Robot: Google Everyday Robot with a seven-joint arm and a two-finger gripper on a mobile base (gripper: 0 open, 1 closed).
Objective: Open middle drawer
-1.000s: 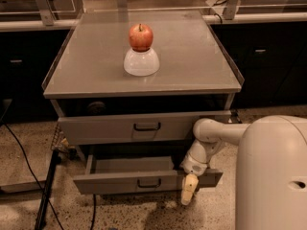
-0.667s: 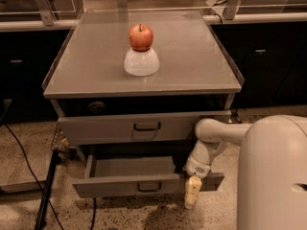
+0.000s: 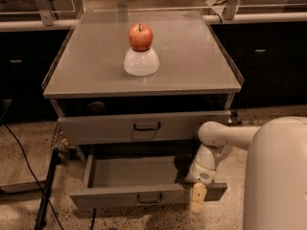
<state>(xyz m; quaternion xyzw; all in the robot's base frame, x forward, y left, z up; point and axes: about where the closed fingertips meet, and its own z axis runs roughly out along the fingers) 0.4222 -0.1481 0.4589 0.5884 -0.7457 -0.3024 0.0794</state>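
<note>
the middle drawer (image 3: 120, 196) stands pulled out, tray bare; our gripper (image 3: 197, 198) hangs against the right end of its front, loop handle (image 3: 149, 199) to its left. open or clamped, we cannot tell.

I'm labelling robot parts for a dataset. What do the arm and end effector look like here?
The arm is glossy off-white, made of rounded tubular segments with bulbous joints, coming from a large smooth white body shell. The end effector, at the right end of the open drawer front, is a narrower cream-yellow piece. No cables show.
</note>
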